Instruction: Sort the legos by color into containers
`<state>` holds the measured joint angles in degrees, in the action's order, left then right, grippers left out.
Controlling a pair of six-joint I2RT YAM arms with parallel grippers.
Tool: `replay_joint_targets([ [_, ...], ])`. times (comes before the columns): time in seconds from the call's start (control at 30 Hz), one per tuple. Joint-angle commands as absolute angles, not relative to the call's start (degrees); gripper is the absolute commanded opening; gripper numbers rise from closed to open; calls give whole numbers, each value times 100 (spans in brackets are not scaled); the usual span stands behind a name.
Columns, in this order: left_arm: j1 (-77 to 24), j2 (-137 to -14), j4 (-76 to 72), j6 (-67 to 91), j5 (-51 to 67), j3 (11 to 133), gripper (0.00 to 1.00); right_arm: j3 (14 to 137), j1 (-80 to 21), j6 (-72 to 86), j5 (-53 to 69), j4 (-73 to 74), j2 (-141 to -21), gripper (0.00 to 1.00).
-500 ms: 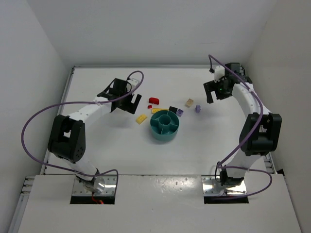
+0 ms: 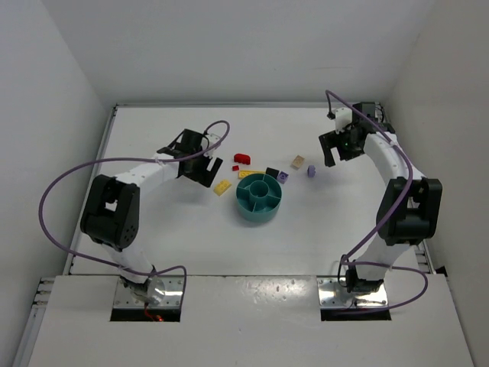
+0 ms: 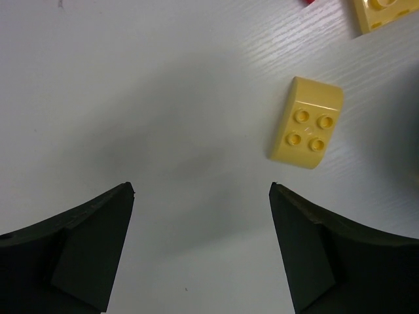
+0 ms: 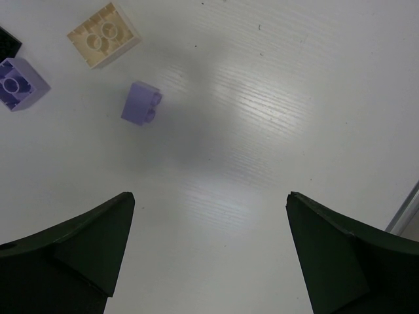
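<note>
The teal dish (image 2: 258,200) with wedge containers stands mid-table. Behind it lie the legos: a red one (image 2: 243,159), a yellow brick (image 2: 222,186), a flat yellow one (image 2: 251,173), a black one (image 2: 272,171), a purple one (image 2: 283,177), a tan one (image 2: 298,161) and a small lavender one (image 2: 312,171). My left gripper (image 3: 202,188) hangs open over bare table, with the yellow brick (image 3: 306,122) ahead to its right. The right gripper (image 4: 210,195) is open too, the lavender lego (image 4: 141,103) and the tan brick (image 4: 103,34) ahead to its left.
White walls close in the table on the left, back and right. The table's right edge (image 4: 407,209) shows close to the right gripper. Purple cables loop off both arms. A second yellow piece (image 3: 386,13) and a red sliver (image 3: 313,2) sit at the left wrist view's top.
The left gripper has shifted slightly nearer and closer to the yellow brick, its arm swinging in. The right gripper has barely moved. No lego has moved.
</note>
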<state>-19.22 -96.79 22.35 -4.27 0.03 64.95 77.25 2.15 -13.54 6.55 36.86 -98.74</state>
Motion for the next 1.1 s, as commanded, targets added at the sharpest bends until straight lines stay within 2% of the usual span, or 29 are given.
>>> replay_joint_targets([
  [0.0, -1978, -9764, 2232, -597, 211, 6521, 90, 7795, 229, -1406, 773, 3612, -9826, 100],
  [0.23, -2153, -10011, 2232, -598, 852, 6469, 82, 7796, 229, -1354, 773, 3612, -9940, 100],
  [0.77, -2540, -10792, 2013, -598, 1046, 6715, 80, 7971, 229, -1301, 773, 3560, -10230, 100],
  [0.87, -2540, -10924, 1908, -545, 889, 6776, 75, 7972, 229, -1230, 773, 3560, -10230, 100],
  [0.9, -2540, -10925, 1907, -545, 818, 6776, 69, 7972, 229, -1230, 826, 3560, -10230, 98],
  [1.07, -2540, -11091, 1907, -597, 817, 6882, 52, 8033, 229, -1125, 1045, 3560, -10178, 91],
])
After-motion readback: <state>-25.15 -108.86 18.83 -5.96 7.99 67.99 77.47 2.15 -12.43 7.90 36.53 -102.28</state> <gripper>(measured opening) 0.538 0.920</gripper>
